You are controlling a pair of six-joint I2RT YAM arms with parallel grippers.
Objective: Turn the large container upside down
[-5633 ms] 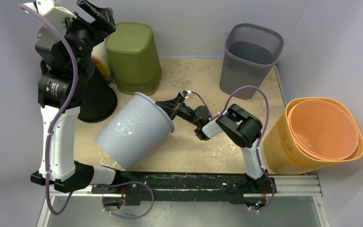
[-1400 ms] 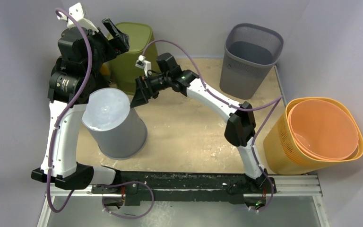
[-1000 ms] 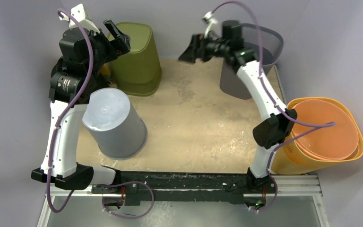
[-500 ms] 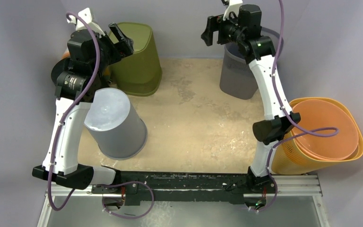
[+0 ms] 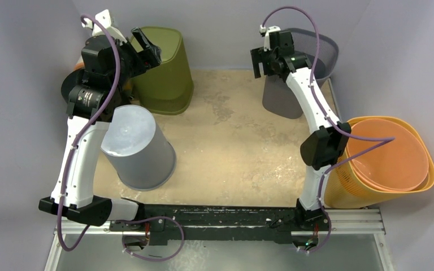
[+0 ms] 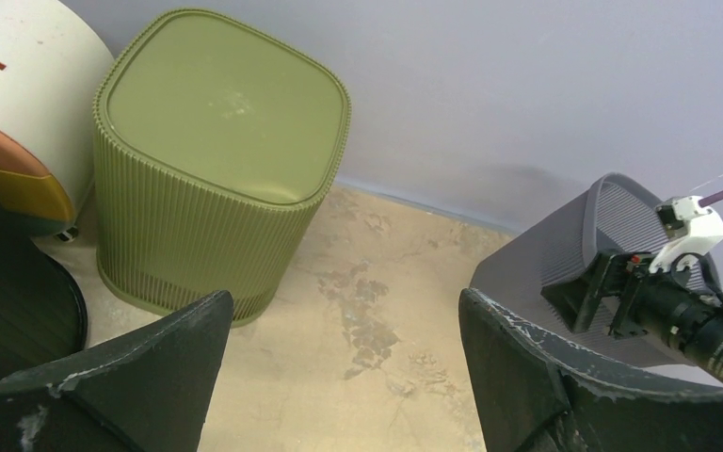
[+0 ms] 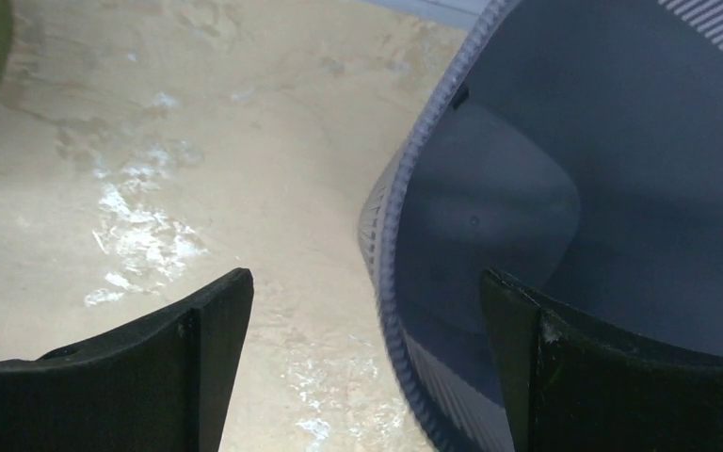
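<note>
The large container (image 5: pixel 137 148), pale grey and round, stands bottom up at the left of the table, with no gripper touching it. It does not show in either wrist view. My left gripper (image 5: pixel 147 48) (image 6: pixel 344 301) hangs open and empty high over the back left, beside the green bin (image 5: pixel 161 68) (image 6: pixel 216 132). My right gripper (image 5: pixel 261 61) (image 7: pixel 365 282) is open at the left rim of the upright dark grey mesh bin (image 5: pixel 299 68) (image 7: pixel 527 141). One finger is outside the wall and one is over the inside. Neither finger touches the wall.
The green ribbed bin stands bottom up at the back left, with a black cone-shaped object (image 5: pixel 70 90) (image 6: pixel 9 311) and a white-and-orange one (image 6: pixel 19 113) left of it. An orange basket (image 5: pixel 381 161) with an orange tub inside leans at the right edge. The mesh bin (image 6: pixel 565 245) shows in the left wrist view too.
The large container went from tilted in my right gripper to bottom up and free. My right arm swung to the mesh bin's rim. The left arm moved lower.
</note>
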